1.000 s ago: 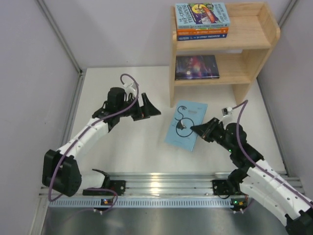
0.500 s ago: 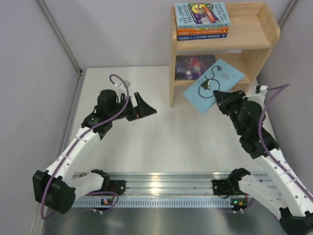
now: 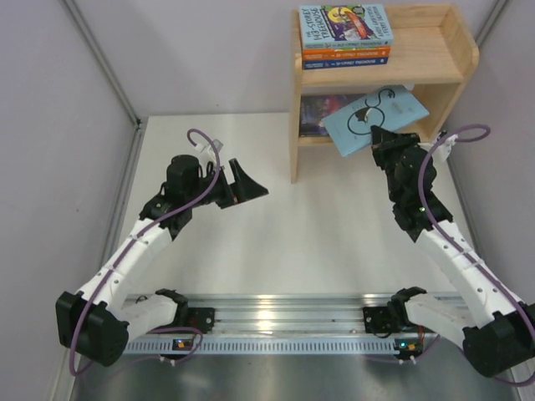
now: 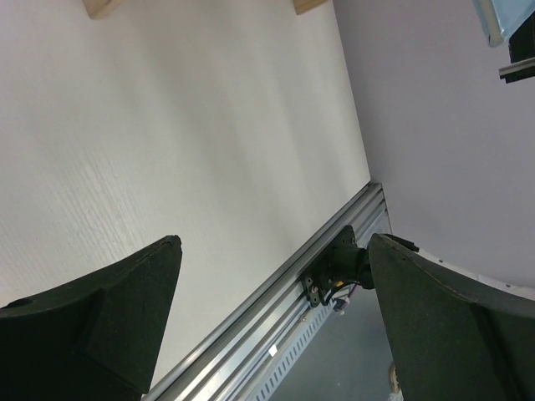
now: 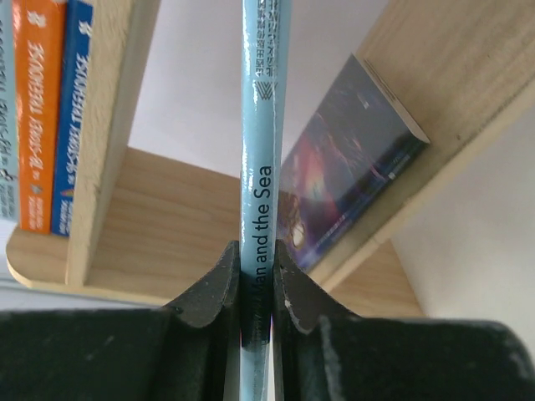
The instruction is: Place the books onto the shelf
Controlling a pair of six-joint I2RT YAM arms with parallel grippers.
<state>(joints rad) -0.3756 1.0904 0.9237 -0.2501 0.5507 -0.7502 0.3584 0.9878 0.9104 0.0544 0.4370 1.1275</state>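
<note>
Pale-blue book (image 3: 380, 111) in right claw (image 5: 256, 280), at shelf (image 3: 418, 72) front edge, left claw (image 3: 249, 184) agape

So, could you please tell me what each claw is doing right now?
Left claw: open, holding nothing.
Right claw: closed on the pale blue book.

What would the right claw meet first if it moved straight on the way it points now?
Probably the dark purple galaxy-cover paperback on the lower level of the light wooden shelf; the thin pale blue book in the right claw would touch first. Depth is unclear.
</note>
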